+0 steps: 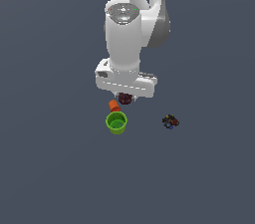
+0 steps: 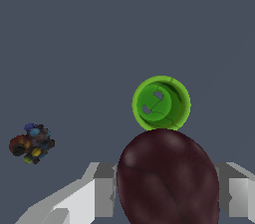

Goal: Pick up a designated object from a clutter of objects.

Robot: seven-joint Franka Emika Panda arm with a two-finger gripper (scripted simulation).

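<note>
My claw [image 1: 125, 97] hangs straight down from my white arm, and the small dark maroon bumpy ball [image 1: 124, 99] sits right under my hand, between my 2 fingers [image 2: 102, 193]. In the wrist view the ball [image 2: 168, 178] fills the space between the 2 pale grey finger blocks, one on each side of it, and both appear to press against its sides, so I read my claw as partly closed and clamped on the ball. I cannot tell from either view whether the ball rests on the dark grey floor [image 1: 60, 168] or is lifted off it.

Taking the bright green open-topped cup [image 1: 116, 122] as my landmark: the cup stands upright, its mouth facing up, and in the wrist view its inside bottom [image 2: 160, 102] is visible. The ball lies just beyond the cup, near it, slightly toward the exterior view's right. The small orange cylinder [image 1: 114, 105] lies tilted just beside the cup's far rim, between the cup and my hand, partly tucked under the hand. The dark multicoloured lump [image 1: 170, 121] lies well apart from the cup, toward the exterior view's right, on its own.
</note>
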